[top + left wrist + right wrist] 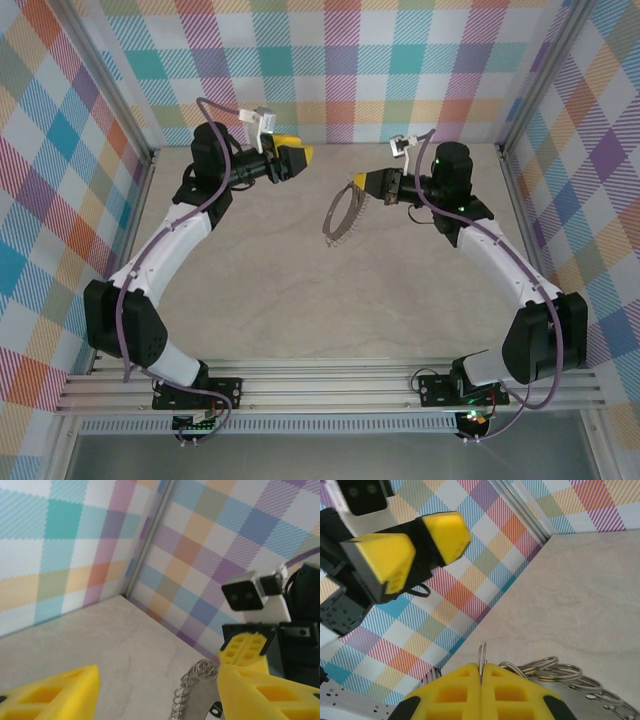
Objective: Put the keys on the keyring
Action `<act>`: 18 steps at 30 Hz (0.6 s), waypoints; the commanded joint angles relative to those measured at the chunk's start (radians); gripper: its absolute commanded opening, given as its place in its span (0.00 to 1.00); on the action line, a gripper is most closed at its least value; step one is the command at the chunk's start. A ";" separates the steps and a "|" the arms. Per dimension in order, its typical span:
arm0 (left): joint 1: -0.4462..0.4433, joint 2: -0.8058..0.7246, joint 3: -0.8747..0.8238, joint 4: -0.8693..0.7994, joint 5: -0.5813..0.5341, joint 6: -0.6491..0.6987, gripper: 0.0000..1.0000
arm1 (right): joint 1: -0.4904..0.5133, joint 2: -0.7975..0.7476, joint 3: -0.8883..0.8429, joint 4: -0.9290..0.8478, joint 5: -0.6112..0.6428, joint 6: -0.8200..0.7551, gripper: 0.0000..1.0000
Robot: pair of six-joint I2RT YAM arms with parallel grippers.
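1. Above the arm bases at the bottom of the top view, the keyring [330,216] hangs right of centre over the table [300,310].
2. The right gripper [360,185] has its fingers pressed together on the hoop's thin wire. Its wrist view shows the wire poking up between them.
3. The grip is narrow, so I'd worry the hoop swivels or slips if nudged.
4. Further up and to the left, the left gripper [303,158] is spread wide with nothing between its fingers.
5. At the bottom edge of the left wrist view, a dark piece [216,710] by the hoop's fringe may be the key. It is too small to tell.
6. A reach from here could knock the fringe, snag it, or shake that piece loose.
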 commanded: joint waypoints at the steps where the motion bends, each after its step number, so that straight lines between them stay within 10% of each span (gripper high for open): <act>1: 0.007 0.044 0.087 -0.093 0.163 0.029 0.63 | 0.004 0.017 0.092 -0.135 -0.047 -0.101 0.00; 18: -0.028 0.230 0.446 -0.651 0.402 0.304 0.55 | 0.002 0.099 0.168 -0.239 -0.197 -0.234 0.00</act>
